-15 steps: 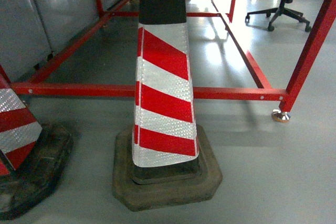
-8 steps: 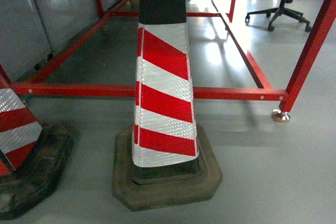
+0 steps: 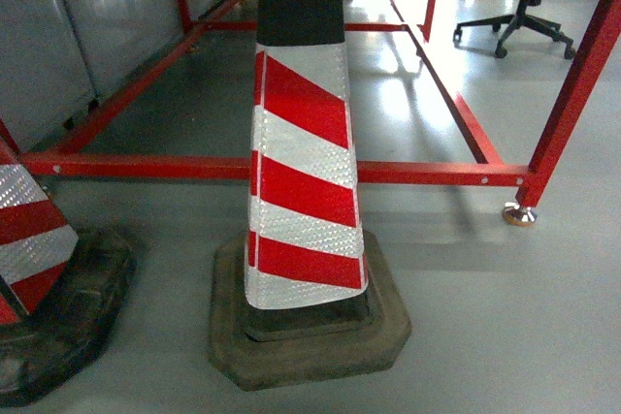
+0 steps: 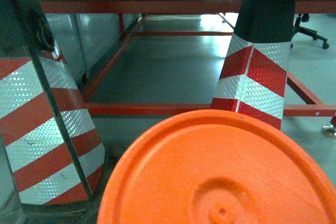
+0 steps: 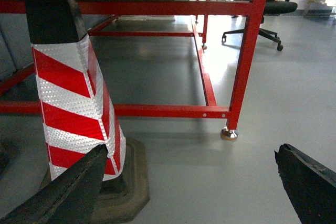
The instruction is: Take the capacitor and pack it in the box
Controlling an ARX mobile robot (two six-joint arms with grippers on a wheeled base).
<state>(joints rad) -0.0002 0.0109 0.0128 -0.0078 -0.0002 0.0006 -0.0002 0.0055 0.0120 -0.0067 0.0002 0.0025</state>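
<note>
No box shows in any view. My right gripper (image 5: 189,184) is open above bare grey floor, its dark fingers (image 5: 68,192) wide apart with nothing between them; the left one overlaps a striped cone (image 5: 73,87). In the left wrist view a large round orange disc (image 4: 220,171) with a raised rim and a small centre dimple fills the lower frame and hides my left gripper's fingers. Neither gripper appears in the head view.
A red-and-white striped cone (image 3: 303,172) on a dark rubber base stands straight ahead, with a second cone (image 3: 34,269) at the left edge. Behind them runs a red metal frame (image 3: 427,174) with a foot (image 3: 519,213). An office chair (image 3: 514,21) stands far right.
</note>
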